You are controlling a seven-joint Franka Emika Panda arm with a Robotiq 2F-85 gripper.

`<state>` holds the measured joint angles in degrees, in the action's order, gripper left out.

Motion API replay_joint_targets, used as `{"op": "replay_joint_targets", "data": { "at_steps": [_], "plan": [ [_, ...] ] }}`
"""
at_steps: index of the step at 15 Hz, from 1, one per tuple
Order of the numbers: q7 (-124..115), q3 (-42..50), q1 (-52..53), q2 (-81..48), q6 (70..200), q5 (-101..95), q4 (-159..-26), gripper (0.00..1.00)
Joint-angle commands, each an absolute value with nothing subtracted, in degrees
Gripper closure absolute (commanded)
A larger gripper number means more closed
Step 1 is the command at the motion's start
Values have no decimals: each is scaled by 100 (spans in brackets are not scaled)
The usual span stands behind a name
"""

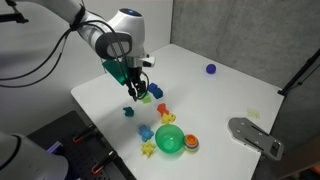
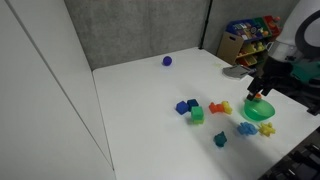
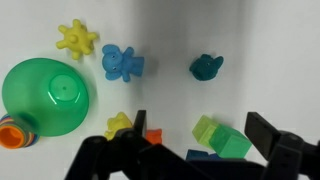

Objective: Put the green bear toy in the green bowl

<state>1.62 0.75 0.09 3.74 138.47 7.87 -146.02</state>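
The green block (image 3: 233, 144) is a mid-green lump at the bottom of the wrist view, lying against a square light-green block (image 3: 207, 129). The green bowl (image 3: 45, 95) stands empty at the left of the wrist view and shows in both exterior views (image 1: 170, 140) (image 2: 260, 110). My gripper (image 3: 200, 122) is open and empty. It hangs well above the table, with its fingers either side of the two green pieces. It also shows in both exterior views (image 1: 135, 88) (image 2: 262, 90).
A blue bear (image 3: 122, 63), a teal figure (image 3: 206, 67) and a yellow-green spiky toy (image 3: 77, 40) lie beyond the bowl. An orange toy (image 3: 12, 133) touches the bowl. Yellow (image 3: 120, 124), orange and blue pieces lie under the gripper. A purple ball (image 1: 211, 69) lies far off.
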Motion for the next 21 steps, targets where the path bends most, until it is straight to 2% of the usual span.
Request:
{"op": "replay_joint_targets", "data": {
  "at_steps": [1, 6, 21],
  "plan": [
    [612, 88, 22, -449, 13893, 1567, -14075, 0],
    [888, -111, -91, -1460, 13996, 2182, -13548, 0],
    [1386, -922, -550, -3707, 14187, 2175, -12581, 0]
  ]
}}
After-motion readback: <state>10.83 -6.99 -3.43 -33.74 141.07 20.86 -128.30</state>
